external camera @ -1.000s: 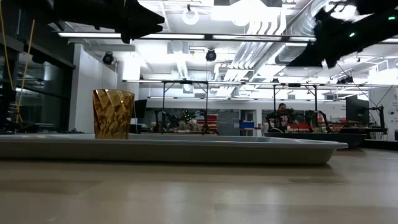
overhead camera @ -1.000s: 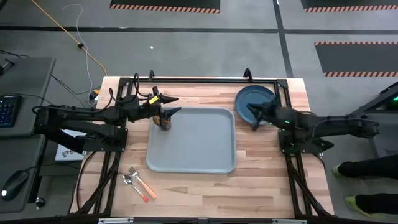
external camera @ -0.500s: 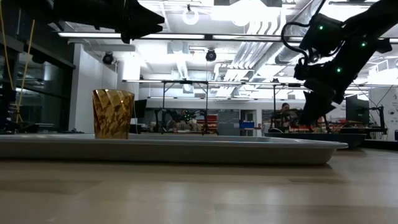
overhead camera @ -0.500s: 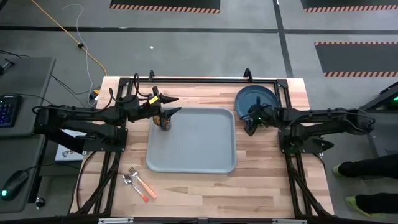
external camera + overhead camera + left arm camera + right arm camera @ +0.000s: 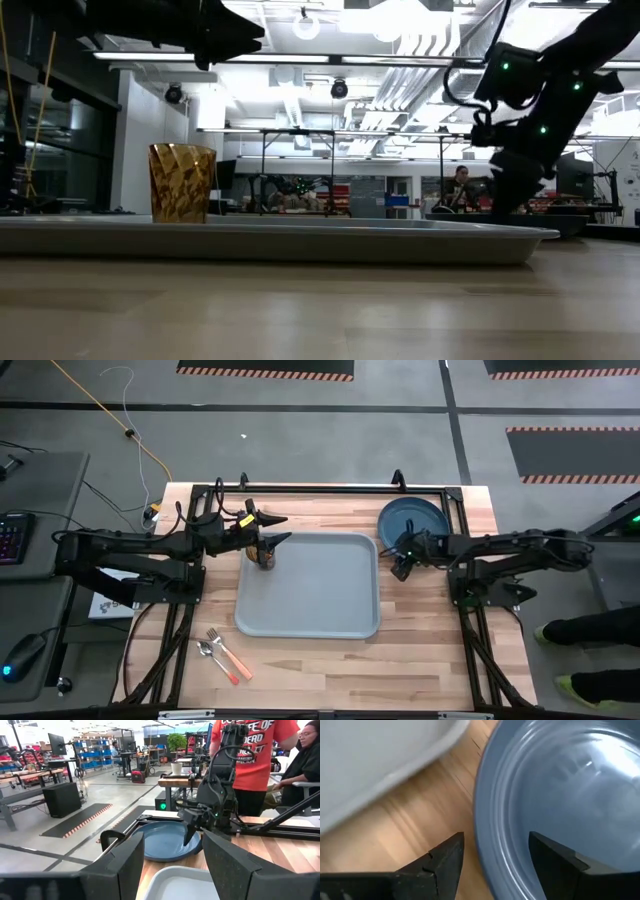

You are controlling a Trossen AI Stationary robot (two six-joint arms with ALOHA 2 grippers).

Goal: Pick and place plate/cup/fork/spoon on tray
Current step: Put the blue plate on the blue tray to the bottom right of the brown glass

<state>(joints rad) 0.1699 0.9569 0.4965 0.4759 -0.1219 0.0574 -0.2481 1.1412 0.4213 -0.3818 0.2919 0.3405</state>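
The dark blue plate (image 5: 412, 520) lies flat on the wood at the table's far right, beside the tray (image 5: 308, 585). My right gripper (image 5: 400, 558) points down at the plate's near-left rim (image 5: 482, 815) and is open. One finger (image 5: 445, 862) stands over the wood and the other (image 5: 555, 860) over the plate's inside; no touch shows. The amber cup (image 5: 265, 557) stands upright in the tray's far-left corner. My left gripper (image 5: 277, 529) hangs open well above the cup (image 5: 182, 183). Fork (image 5: 228, 655) and spoon (image 5: 207, 649) lie on the wood near the front left.
A black metal frame (image 5: 330, 487) runs along the table's far edge behind the plate. Bare wood lies between the tray's right rim (image 5: 380, 755) and the plate. People stand beyond the table's right side (image 5: 260, 755). A keyboard (image 5: 10, 535) sits off the table's left.
My right gripper has come down from well above the table to the plate's near-left rim, tipping its fingers downward and shifting slightly toward the tray. Plate, cup and left arm have stayed put.
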